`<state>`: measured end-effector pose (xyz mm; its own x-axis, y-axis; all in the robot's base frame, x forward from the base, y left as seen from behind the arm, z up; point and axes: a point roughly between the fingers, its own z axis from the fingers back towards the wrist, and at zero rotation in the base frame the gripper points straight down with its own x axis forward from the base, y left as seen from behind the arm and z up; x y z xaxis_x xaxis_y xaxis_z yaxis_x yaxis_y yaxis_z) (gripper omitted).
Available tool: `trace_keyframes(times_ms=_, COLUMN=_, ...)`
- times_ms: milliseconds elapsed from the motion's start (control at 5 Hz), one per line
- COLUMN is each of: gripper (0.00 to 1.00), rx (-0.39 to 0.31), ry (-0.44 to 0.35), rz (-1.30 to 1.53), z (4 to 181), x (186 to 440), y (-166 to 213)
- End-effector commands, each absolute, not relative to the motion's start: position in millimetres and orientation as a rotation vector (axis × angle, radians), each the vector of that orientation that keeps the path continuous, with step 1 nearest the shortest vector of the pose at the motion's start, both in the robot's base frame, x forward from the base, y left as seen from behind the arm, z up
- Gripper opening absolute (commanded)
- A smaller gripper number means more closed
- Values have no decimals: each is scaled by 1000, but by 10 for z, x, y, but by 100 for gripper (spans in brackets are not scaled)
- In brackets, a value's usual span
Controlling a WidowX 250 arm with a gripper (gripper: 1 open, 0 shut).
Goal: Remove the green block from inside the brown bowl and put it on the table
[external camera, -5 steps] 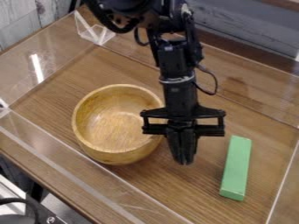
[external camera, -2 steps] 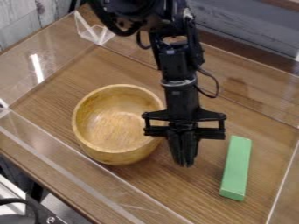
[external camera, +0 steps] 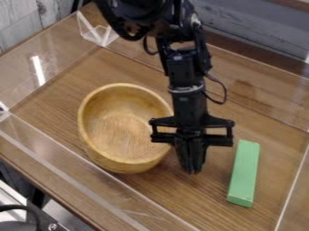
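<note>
End effector (external camera: 191,165) closed, empty, btwn brown bowl (external camera: 121,126) & green block (external camera: 245,172); bowl shifted slightly.

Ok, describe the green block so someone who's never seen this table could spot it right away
On the wood-grain table, look right of the round brown bowl, past the black gripper pointing down beside the bowl. The green block lies flat on the tabletop there, the only bright green thing, a slim bar.

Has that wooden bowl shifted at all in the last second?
Yes, slightly. The brown bowl has slid a little toward the green block, which stayed put on the table.
</note>
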<state>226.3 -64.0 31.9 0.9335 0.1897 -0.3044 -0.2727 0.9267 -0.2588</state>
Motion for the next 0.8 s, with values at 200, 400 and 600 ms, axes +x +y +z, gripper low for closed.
trace_keyframes(times_ms=200, gripper=0, rx=-318, ry=262, rz=206, z=367, x=2299, y=-676)
trace_keyframes(times_ms=400, gripper=0, rx=-322, ry=273, rz=204, z=364, x=2288, y=-676)
trace_keyframes(times_ms=600, gripper=0, rx=-326, ry=285, rz=203, z=357, x=2276, y=-674)
